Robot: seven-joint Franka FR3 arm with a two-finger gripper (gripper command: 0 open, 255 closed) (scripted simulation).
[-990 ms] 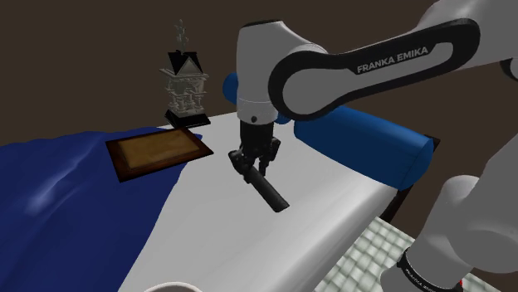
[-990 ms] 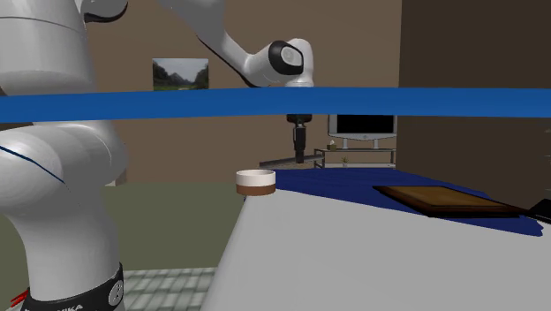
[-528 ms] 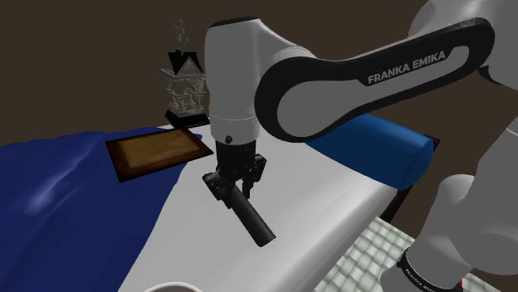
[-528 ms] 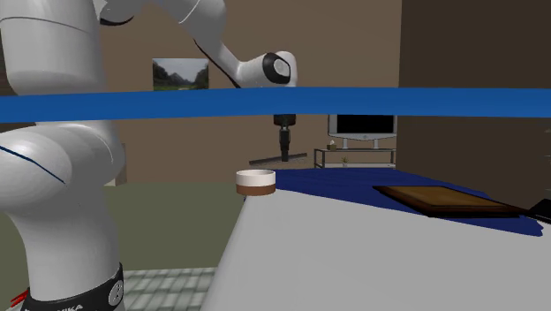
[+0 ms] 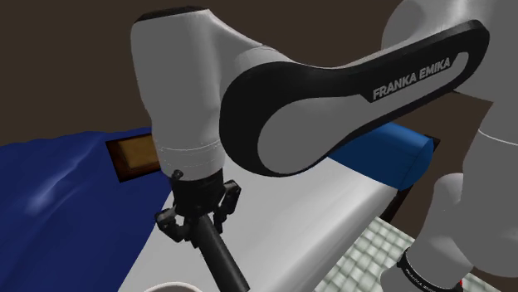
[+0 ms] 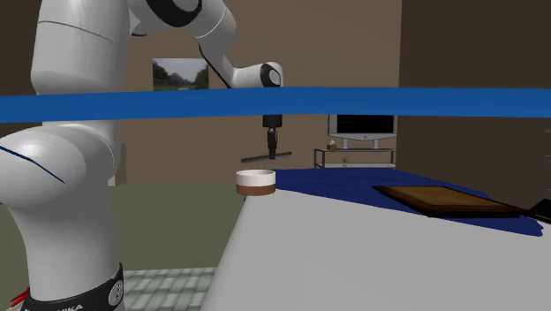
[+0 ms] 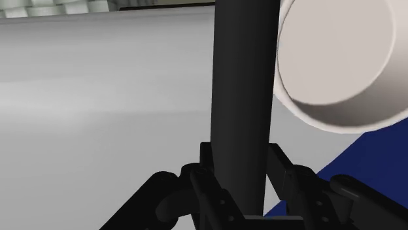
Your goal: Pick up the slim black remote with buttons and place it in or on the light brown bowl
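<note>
One remote (image 7: 240, 98) (end effector (image 7: 240, 155) clasps it) seemingly beside bowl (image 7: 327, 115); arm (image 5: 274, 108) overlaps tray (image 5: 133, 156).

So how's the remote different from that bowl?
The remote is black, long and thin. The bowl is round and pale, with a brown band outside. The remote hangs in the air, clasped by the gripper, while the bowl rests on the white surface. Both look smooth and plain.

Shoulder view close over bed (image 5: 290, 224), second exterior low along it, sharing bowl (image 6: 255, 182) with nearer wrist view.
</note>
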